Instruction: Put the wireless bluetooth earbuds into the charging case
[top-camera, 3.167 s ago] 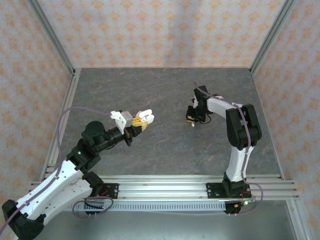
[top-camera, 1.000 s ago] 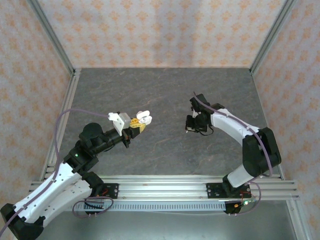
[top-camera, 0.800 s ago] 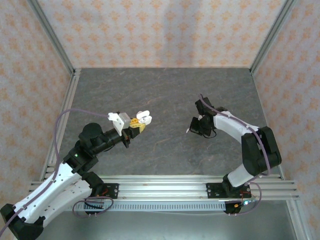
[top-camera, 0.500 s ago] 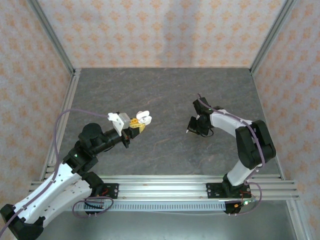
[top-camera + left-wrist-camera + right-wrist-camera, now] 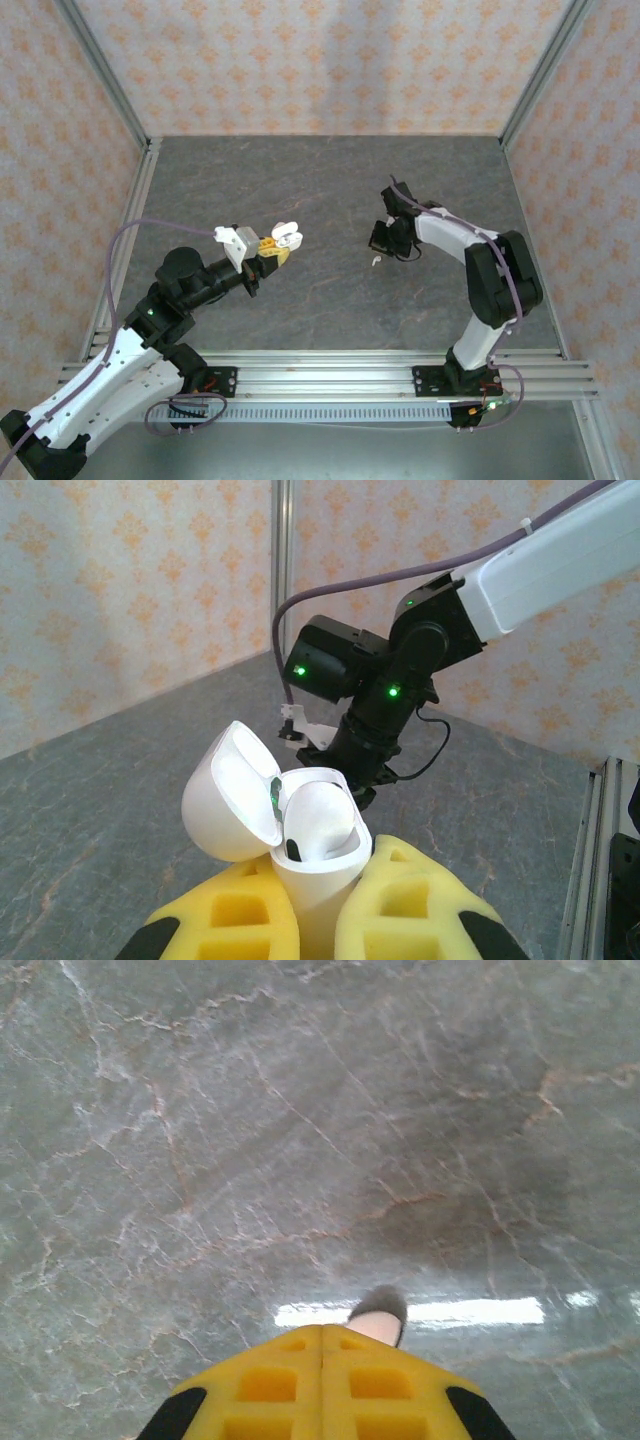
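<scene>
Now the right claw point(image 5: 322, 1335) is shut just above 1 earbud point(image 5: 378, 1322) on the table; the left claw point(image 5: 316, 905) still pinches the open charging case point(image 5: 305, 830), so we judge picking up the earbud comes next.

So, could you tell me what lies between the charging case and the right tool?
Just bare grey tabletop separates charging case and right tool, seen in the top external view.

The top camera looks down from behind the bases point(image 5: 465, 378) on the whole table point(image 5: 330, 170). The left wrist camera looks level past its case point(image 5: 315, 820) at the right arm point(image 5: 540, 565), shared with the top view. The right wrist camera faces straight down, close to the table.
</scene>
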